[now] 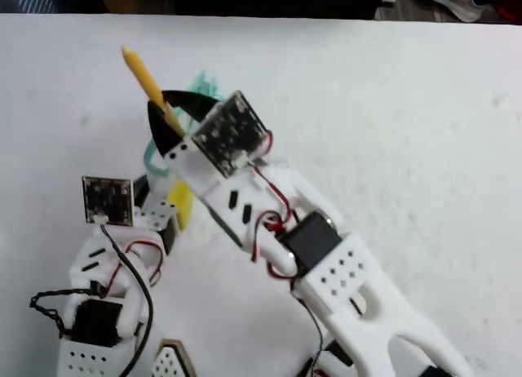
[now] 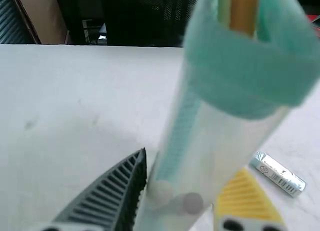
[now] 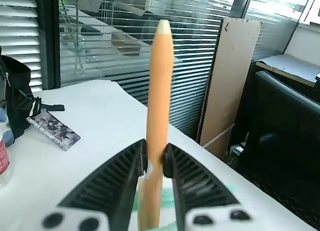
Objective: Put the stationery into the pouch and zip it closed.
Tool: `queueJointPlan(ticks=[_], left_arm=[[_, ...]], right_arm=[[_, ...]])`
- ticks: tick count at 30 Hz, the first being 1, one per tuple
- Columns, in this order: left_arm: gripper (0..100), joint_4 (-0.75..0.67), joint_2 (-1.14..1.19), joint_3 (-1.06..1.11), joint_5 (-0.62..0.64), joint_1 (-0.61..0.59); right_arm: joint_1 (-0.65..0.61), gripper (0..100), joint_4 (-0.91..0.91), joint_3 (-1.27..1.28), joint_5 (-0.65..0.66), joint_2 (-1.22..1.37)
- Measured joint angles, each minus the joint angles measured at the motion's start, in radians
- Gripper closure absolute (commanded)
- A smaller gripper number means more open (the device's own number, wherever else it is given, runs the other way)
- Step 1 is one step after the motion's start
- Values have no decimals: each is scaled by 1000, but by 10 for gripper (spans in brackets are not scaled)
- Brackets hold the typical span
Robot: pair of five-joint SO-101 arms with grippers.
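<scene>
Orange pen (image 3: 159, 91) stands upright in the right claw (image 3: 155, 163), whose two black ribbed fingers are closed tight on its lower shaft, most of its length sticking out past the fingertips. Holding it low like this seems meant to keep the pen straight so that it can be steered end-first into the pouch (image 2: 240, 81).

The pouch is a clear sleeve with a soft teal band around its mouth. The left claw (image 2: 192, 166) has it pinched by the body, with the dark grey finger on one side and the yellow finger on the other. They are closed as far as the pouch lets them. The grip keeps the pouch raised off the white table (image 1: 408, 108) with its mouth turned towards the pen, so it seems to serve as a steady target.

From the left wrist, the pen passes inside the teal band, so its end is at or just within the mouth. How deep it has gone cannot be told.

The pen is gripped between the right claw's fingers, and the pouch mouth lies just beyond them.

A small white block (image 2: 277, 174), perhaps an eraser, lies on the table near the pouch and apart from both claws.

The mouth is open, so the zipping is not yet done.
</scene>
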Motion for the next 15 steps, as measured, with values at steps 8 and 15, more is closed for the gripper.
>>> queueJointPlan(ticks=[8,15], left_arm=[[775,0,0,0,0,0],[775,0,0,0,0,-3]], right_arm=[[0,813,31,63,0,-123],[8,817,109,48,0,-147]])
